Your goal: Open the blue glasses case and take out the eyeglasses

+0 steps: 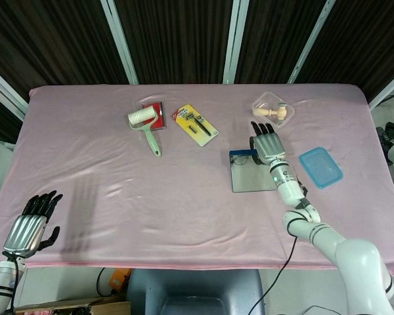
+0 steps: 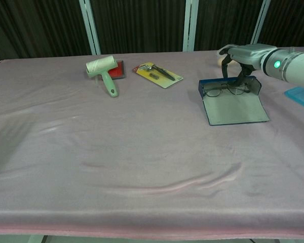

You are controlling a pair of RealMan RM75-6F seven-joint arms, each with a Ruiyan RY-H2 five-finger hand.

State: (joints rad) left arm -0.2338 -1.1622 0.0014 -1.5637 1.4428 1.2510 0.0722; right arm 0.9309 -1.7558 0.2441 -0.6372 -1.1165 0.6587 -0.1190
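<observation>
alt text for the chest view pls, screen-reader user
The right hand tilts up the open blue glasses case on a pink table, its fingers on the case's back edge, the eyeglasses lying inside. Farther left lie a lint roller and a carded tool pack.

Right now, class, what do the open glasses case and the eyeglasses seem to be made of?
The glasses case looks like hard blue plastic with a smooth grey lining, stiff and flat. The eyeglasses seem thin dark wire, probably metal, with clear lenses.
</observation>
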